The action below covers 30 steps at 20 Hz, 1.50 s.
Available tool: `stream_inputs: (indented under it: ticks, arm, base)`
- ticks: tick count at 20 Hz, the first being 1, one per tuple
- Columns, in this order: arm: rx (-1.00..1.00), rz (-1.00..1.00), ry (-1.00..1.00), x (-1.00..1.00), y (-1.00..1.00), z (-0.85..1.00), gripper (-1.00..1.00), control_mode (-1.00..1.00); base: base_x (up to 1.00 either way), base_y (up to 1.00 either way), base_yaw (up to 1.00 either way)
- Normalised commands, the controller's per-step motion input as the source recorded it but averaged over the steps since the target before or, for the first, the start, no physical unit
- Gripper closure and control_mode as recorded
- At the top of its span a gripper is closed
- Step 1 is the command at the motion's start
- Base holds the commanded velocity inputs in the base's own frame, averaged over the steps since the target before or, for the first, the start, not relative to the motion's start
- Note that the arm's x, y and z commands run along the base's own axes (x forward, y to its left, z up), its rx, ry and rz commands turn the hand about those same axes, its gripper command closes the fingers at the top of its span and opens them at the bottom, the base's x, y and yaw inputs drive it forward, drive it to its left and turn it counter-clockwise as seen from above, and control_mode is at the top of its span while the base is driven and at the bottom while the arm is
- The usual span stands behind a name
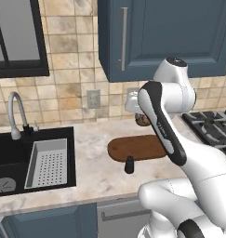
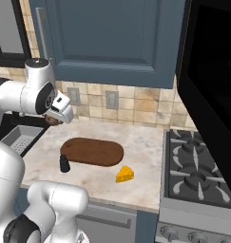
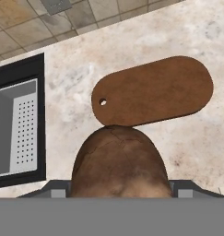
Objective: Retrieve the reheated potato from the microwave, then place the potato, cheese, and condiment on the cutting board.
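Brown and mottled, the potato (image 3: 119, 162) sits clamped in the gripper (image 2: 54, 118) — its bulk sits between both visible fingertips in the hand view, and the bottom band cuts off its lower part. Below and ahead of the gripper lies one cutting board (image 3: 152, 91), bare on the counter (image 3: 196, 37). One dark condiment (image 1: 129, 164) bottle stands just off the board's near edge; one cheese (image 2: 124, 173) wedge rests past its far end. From the left base view the arm covers part of the board.
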Motion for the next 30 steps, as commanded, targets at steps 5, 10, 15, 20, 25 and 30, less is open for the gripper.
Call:
stream_inputs:
  ticks: [5, 10, 15, 20, 25, 30]
  arm:
    - [0.00, 0.00, 0.00, 0.00, 0.00, 0.00, 1.00, 1.00]
    - [0.00, 0.00, 0.00, 0.00, 0.00, 0.00, 1.00, 1.00]
    - [0.00, 0.00, 0.00, 0.00, 0.00, 0.00, 1.00, 1.00]
    - [0.00, 0.00, 0.00, 0.00, 0.00, 0.00, 1.00, -1.00]
    - [0.00, 0.00, 0.00, 0.00, 0.00, 0.00, 1.00, -1.00]
    - [0.00, 0.00, 0.00, 0.00, 0.00, 0.00, 1.00, -1.00]
  base:
    - [0.00, 0.00, 0.00]
    - [0.00, 0.00, 0.00]
    - [0.00, 0.00, 0.00]
    - [0.00, 0.00, 0.00]
    - [0.00, 0.00, 0.00]
    - [0.00, 0.00, 0.00]
